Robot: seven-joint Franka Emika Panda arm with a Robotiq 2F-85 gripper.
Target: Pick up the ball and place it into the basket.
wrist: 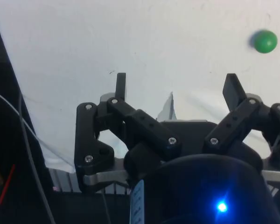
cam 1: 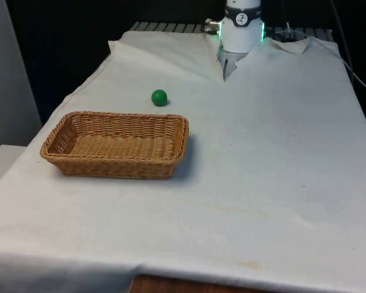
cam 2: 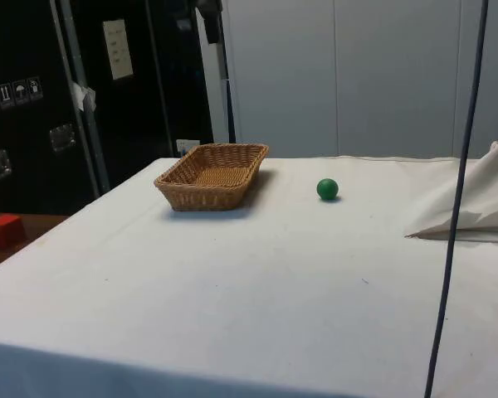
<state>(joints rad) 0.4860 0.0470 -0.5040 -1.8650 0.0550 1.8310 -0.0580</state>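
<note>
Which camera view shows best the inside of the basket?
The front view: it looks down into the basket, so its woven floor and inner walls show, with nothing in it. The side view sees the basket from lower and farther, its outer wall and much of the inside, floor included. The green ball lies on the cloth beside it.

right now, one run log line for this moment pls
phase: before pickup | ball: green, on cloth beside basket, untouched | basket: empty | gripper: open, holding nothing, apart from ball
</note>
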